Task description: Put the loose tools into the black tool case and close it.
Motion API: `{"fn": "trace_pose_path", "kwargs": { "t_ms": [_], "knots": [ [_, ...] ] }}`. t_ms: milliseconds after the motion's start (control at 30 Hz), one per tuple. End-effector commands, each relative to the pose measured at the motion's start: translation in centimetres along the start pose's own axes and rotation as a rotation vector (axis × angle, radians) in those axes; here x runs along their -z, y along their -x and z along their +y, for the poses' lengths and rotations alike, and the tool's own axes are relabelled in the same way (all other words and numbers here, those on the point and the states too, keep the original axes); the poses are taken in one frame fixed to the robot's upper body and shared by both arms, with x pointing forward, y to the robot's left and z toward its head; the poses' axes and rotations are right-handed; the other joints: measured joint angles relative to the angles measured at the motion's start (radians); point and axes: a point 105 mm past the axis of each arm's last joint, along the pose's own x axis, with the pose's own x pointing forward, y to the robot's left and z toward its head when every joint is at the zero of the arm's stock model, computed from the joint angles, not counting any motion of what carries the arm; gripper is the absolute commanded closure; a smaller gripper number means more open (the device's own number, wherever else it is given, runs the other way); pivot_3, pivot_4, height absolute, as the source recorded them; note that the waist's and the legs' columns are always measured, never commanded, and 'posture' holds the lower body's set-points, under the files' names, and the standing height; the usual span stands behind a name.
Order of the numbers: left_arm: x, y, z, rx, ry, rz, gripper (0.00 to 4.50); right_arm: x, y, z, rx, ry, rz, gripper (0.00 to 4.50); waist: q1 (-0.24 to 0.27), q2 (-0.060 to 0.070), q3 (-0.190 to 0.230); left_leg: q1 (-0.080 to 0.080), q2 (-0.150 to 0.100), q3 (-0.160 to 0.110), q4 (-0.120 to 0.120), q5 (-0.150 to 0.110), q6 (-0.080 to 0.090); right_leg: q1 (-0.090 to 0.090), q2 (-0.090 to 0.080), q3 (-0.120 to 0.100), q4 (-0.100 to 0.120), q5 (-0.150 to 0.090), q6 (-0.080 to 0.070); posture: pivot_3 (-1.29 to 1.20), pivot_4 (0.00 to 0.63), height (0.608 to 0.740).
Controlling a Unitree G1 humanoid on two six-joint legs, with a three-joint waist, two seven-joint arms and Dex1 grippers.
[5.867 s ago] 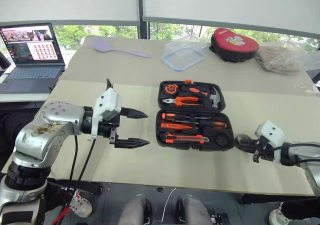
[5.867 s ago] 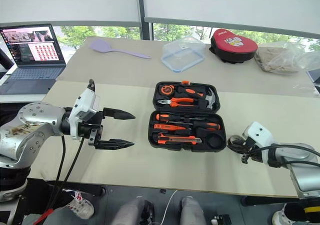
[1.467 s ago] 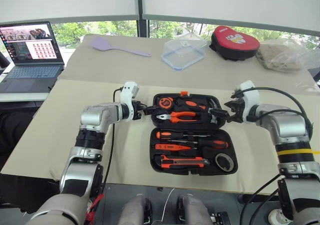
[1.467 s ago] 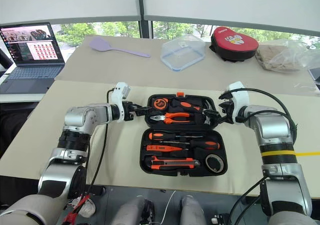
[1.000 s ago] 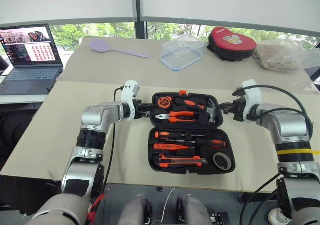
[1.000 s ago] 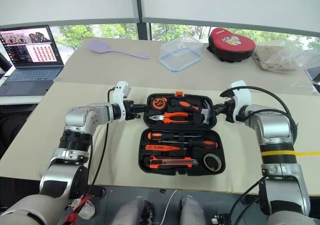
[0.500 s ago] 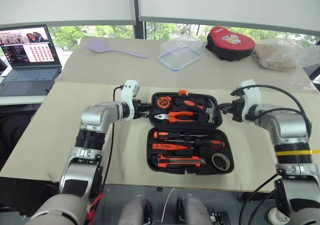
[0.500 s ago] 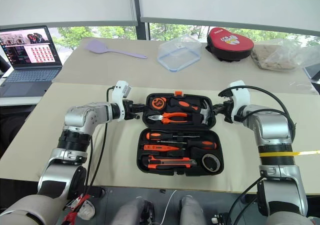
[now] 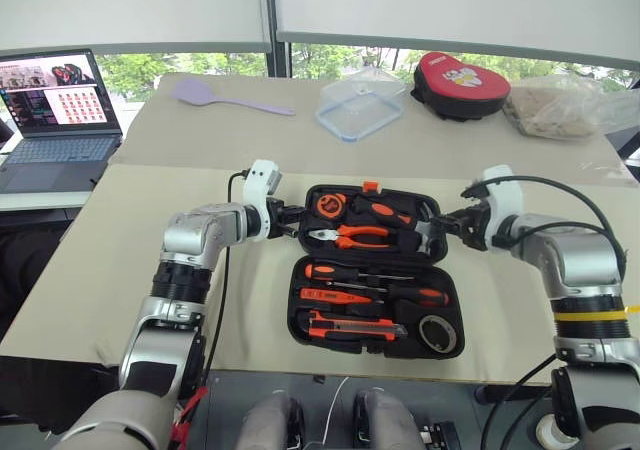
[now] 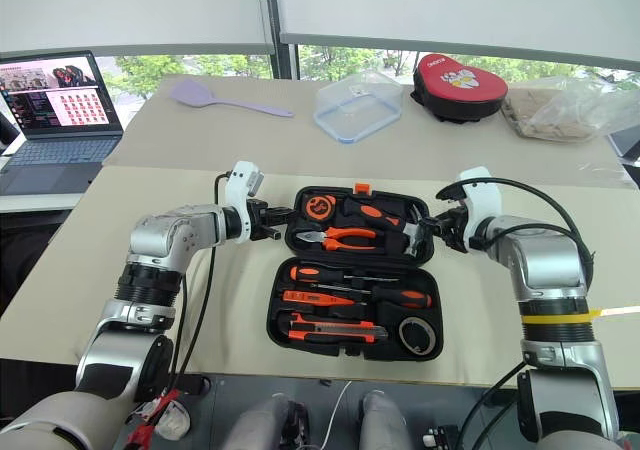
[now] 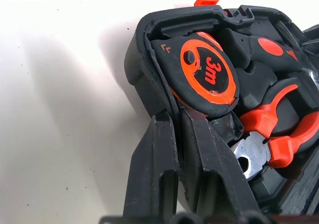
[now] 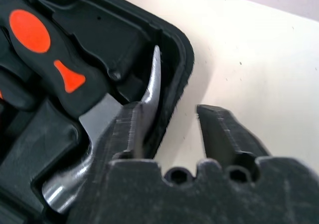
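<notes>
1. Your black tool case (image 9: 375,270) lies open on the beige table (image 9: 90,260), with screwdrivers (image 9: 375,293), utility knife (image 9: 355,323) and tape roll (image 9: 440,334) seated in its near half.
2. Your left gripper (image 11: 177,134) is pinched together on the lid's left rim.
3. Your right gripper (image 12: 167,122) stands apart, straddling the lid's right rim beside the hammer (image 12: 55,55).

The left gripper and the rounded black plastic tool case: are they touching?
Touching. In the left wrist view the left gripper is shut on the rim of the black tool case, beside the tape measure.
</notes>
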Motion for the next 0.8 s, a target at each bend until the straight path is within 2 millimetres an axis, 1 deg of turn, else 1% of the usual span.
{"fn": "trace_pose_path", "kwargs": {
  "t_ms": [33, 67, 200, 333, 400, 467, 500, 667, 800],
  "knots": [
    [0.1, -0.1, -0.1, -0.004, -0.021, -0.003, 4.5, 0.3, 0.3, 0.0, 0.019, -0.023, 0.005, 4.17, 0.001, 0.0, 0.0, 0.0, 0.0, 0.0, 0.0, 0.0, 0.0, 0.0, 0.0, 0.0, 0.0, 0.0, 0.0, 0.0, 0.15, 0.731],
    [0.1, -0.1, -0.1, -0.004, -0.021, -0.004, 4.5, 0.2, 0.2, 0.2, 0.016, -0.025, 0.001, 4.49, 0.001, 0.0, 0.0, 0.0, 0.0, 0.0, 0.0, 0.0, 0.0, 0.0, 0.0, 0.0, 0.0, 0.0, 0.0, 0.0, 0.15, 0.731],
    [0.1, -0.1, -0.1, -0.005, -0.024, -0.005, 4.5, -0.6, -0.1, 0.6, 0.011, -0.032, -0.022, 4.49, 0.0, 0.0, 0.0, 0.0, 0.0, 0.0, 0.0, 0.0, 0.0, 0.001, 0.0, 0.0, 0.0, 0.0, 0.0, 0.0, 0.15, 0.731],
    [0.0, -0.1, -0.1, -0.003, -0.033, -0.009, 4.5, -1.3, -0.3, 0.3, 0.028, -0.034, -0.033, 4.49, -0.003, 0.0, 0.0, 0.0, 0.0, 0.0, 0.0, 0.0, 0.0, 0.0, 0.0, 0.0, 0.0, 0.0, 0.0, 0.0, 0.15, 0.731],
    [-0.5, -0.2, -0.2, -0.005, -0.045, -0.032, 4.5, -2.1, -0.3, -0.1, 0.051, -0.031, -0.052, 4.49, -0.004, 0.0, 0.0, 0.0, 0.0, 0.0, 0.0, 0.0, 0.0, 0.0, 0.0, 0.0, 0.0, 0.0, 0.0, 0.0, 0.15, 0.731],
    [-1.2, -0.3, -0.2, -0.01, -0.059, -0.064, 4.5, -3.1, -0.4, -0.4, 0.066, -0.028, -0.081, 4.49, -0.004, 0.0, 0.0, 0.001, 0.0, 0.0, 0.0, 0.0, 0.0, 0.0, 0.0, 0.0, 0.001, 0.0, 0.0, 0.0, 0.15, 0.731],
    [-1.9, -0.3, -0.3, -0.01, -0.072, -0.094, 4.5, -3.9, -0.4, -0.6, 0.078, -0.025, -0.106, 4.49, -0.004, 0.0, 0.0, 0.0, 0.0, 0.0, 0.0, 0.0, 0.0, 0.0, -0.001, 0.0, 0.001, 0.0, -0.001, 0.0, 0.15, 0.731],
    [-4.8, -0.6, -0.9, -0.003, -0.119, -0.214, 4.5, -6.6, -1.0, -1.5, 0.123, -0.026, -0.19, 4.49, -0.003, 0.0, 0.0, -0.001, -0.001, 0.001, 0.0, 0.001, 0.0, -0.002, -0.001, 0.0, 0.001, 0.001, -0.001, 0.0, 0.15, 0.731],
    [-6.5, -0.9, -1.0, -0.01, -0.134, -0.284, 4.5, -8.0, -1.8, -1.9, 0.145, -0.038, -0.25, 4.49, -0.003, 0.0, 0.0, -0.006, -0.002, 0.001, 0.0, 0.003, 0.001, -0.006, -0.001, -0.001, 0.001, 0.001, -0.001, 0.0, 0.15, 0.731]
  ]
}}
